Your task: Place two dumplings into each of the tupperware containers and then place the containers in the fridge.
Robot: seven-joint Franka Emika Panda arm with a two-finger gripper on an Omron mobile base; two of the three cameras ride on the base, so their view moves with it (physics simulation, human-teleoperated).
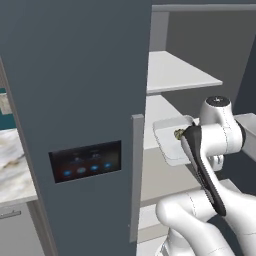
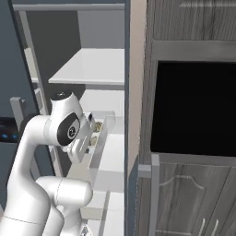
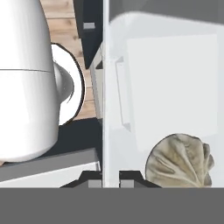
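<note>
Hand view: fingers (image 3: 110,177) clamp the tupperware container's (image 3: 170,83) rim beside a dumpling (image 3: 180,161).

The gripper (image 3: 110,175) is closed over the thin wall of a tupperware container (image 1: 167,142) that is carried into the open fridge (image 1: 75,100), between the upper white shelf (image 1: 180,72) above the tool and the lower shelf (image 2: 113,161) beneath it, where open room is seen. To one side of the tool the passage is bounded by the fridge door with its vertical grey handle (image 1: 136,175), and to the other by the fridge's side wall (image 2: 136,92). Just beside the fingertips (image 3: 131,176) a dumpling (image 3: 180,161) lies inside the container, apparently apart from them, though this is poorly shown.
</note>
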